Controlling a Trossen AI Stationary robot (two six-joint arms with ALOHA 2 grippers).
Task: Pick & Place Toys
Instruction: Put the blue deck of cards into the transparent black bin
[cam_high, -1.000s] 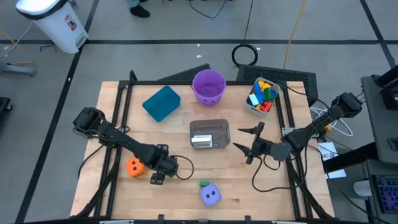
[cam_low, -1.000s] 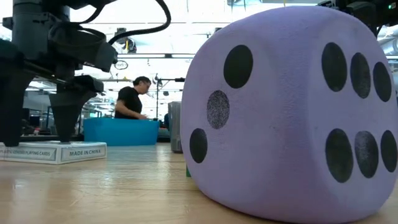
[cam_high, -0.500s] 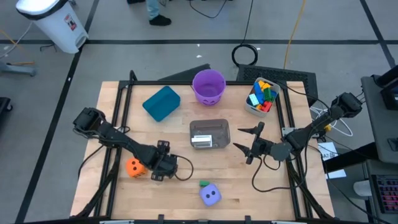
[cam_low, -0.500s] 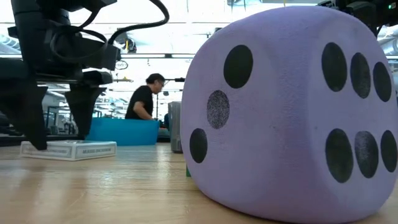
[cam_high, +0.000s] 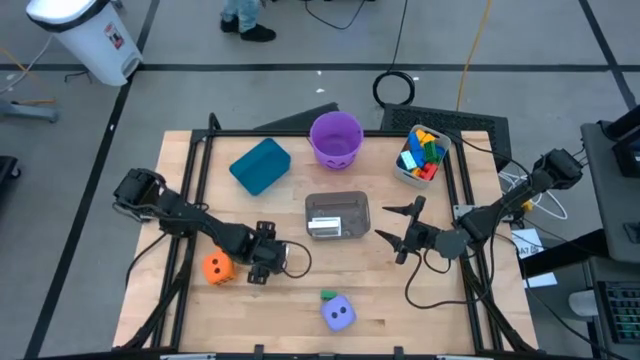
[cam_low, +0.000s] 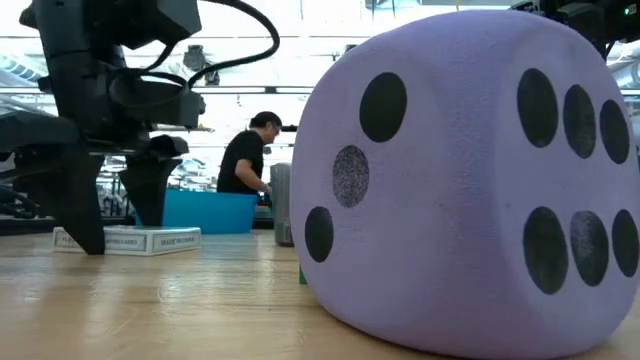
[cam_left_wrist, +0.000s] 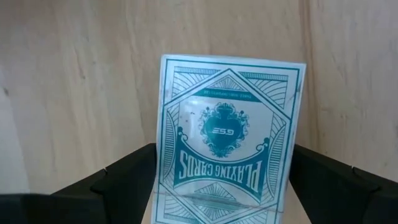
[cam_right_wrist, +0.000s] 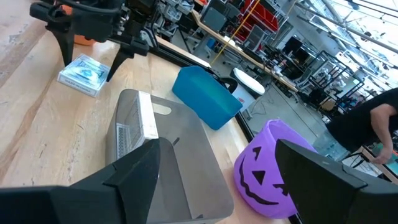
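A teal-printed playing-card box (cam_left_wrist: 230, 137) lies flat on the wooden table near its left front. My left gripper (cam_high: 258, 262) points down over it, open, with one finger on each side of the box (cam_low: 130, 241). My right gripper (cam_high: 400, 232) hangs open and level above the table's right half, with nothing between its fingers (cam_right_wrist: 124, 180). An orange die (cam_high: 216, 268) rests on the table left of the box. A purple die (cam_high: 339, 313) rests near the front edge, with a small green block (cam_high: 328, 295) beside it. My left gripper reaches down from above with its fingers across the card box, one finger at each long side (cam_left_wrist: 160, 186). The near finger (cam_low: 85, 225) stands against the box's near long side. The box lies flat on the table. Whether the far finger touches, I cannot tell.
A clear tub (cam_high: 337, 215) stands mid-table between the arms. At the back are a teal bin (cam_high: 259, 165), a purple bucket (cam_high: 335, 138) and a tub of coloured blocks (cam_high: 420, 155). A person stands beyond the far edge (cam_low: 245, 160).
My left gripper has come down and moved toward the table's far edge, tipping steeper, with its fingers still open. The card box has slid flat along the table a little toward the far edge with it.
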